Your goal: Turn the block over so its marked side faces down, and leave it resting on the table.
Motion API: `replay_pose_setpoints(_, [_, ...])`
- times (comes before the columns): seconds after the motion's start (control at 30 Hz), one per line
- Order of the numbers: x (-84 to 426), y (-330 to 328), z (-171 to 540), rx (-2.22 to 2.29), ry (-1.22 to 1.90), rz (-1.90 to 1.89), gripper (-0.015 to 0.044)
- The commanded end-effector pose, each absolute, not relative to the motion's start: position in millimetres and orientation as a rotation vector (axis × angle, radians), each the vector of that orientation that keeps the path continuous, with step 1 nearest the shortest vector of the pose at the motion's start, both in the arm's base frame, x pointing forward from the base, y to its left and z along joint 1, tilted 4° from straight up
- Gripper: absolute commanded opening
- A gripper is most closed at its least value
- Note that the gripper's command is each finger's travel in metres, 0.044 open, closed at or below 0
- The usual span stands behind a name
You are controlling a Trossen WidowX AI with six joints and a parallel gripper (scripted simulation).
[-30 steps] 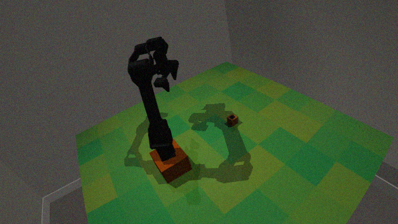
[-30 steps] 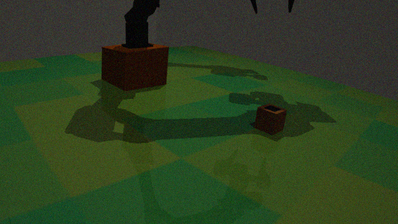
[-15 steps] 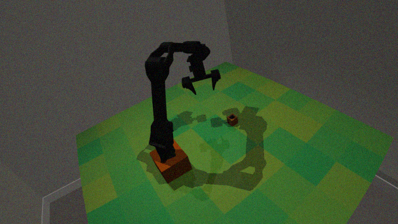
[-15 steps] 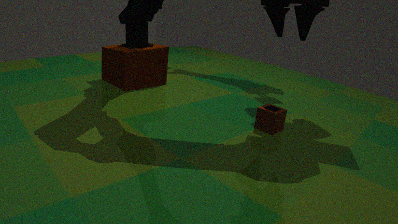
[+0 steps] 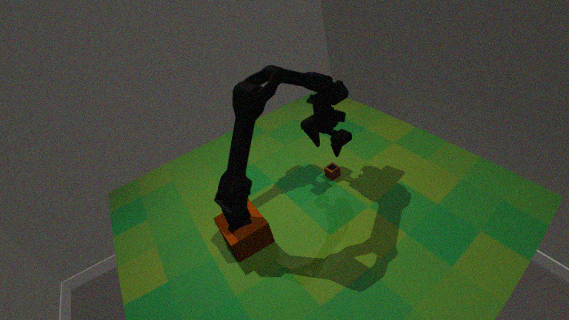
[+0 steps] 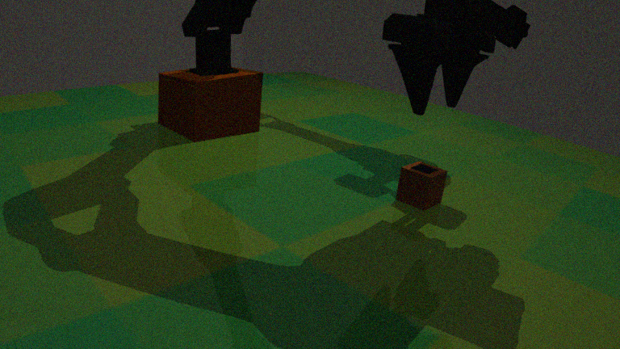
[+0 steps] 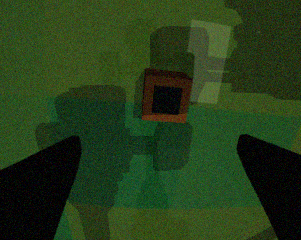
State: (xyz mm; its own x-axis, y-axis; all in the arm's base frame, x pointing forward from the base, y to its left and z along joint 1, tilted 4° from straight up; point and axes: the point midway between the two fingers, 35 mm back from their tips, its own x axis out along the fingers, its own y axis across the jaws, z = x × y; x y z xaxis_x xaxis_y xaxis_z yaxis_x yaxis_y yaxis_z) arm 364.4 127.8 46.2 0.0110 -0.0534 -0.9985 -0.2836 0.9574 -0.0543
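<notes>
A small orange-brown block [image 5: 332, 173] [image 6: 420, 188] [image 7: 147, 102] rests on the green checkered table [image 5: 427, 232] [image 6: 493, 180] [image 7: 225, 187]. Its top face carries a dark square mark, so the marked side faces up. My gripper [image 5: 327, 151] [image 6: 436, 111] [image 7: 161, 143] is open and empty, pointing down, and hangs above the table higher than the block. In the wrist view the block lies beyond the fingertips, between them sideways and a little above the middle of the picture. The block's underside is hidden.
The arm stands on an orange-brown base box [image 5: 251, 241] [image 6: 227, 107], left of the block in the top and exterior views. Dark shadows of the arm cross the table and surround the block. The table's far edge lies behind the block in the top view.
</notes>
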Motion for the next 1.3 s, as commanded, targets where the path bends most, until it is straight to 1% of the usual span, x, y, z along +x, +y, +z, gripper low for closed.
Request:
replay_pose_setpoints(0.0, [370.2,121.6,43.7,-0.202,1.557,0.119,0.044])
replay_pose_setpoints(0.27, [369.2,116.5,41.0,-0.203,1.557,0.119,0.044])
replay_pose_setpoints(0.4, [369.4,114.6,8.8,-0.203,1.557,0.119,0.044])
replay_pose_setpoints(1.27, [369.8,114.2,-25.2,-0.203,1.557,0.119,0.044])
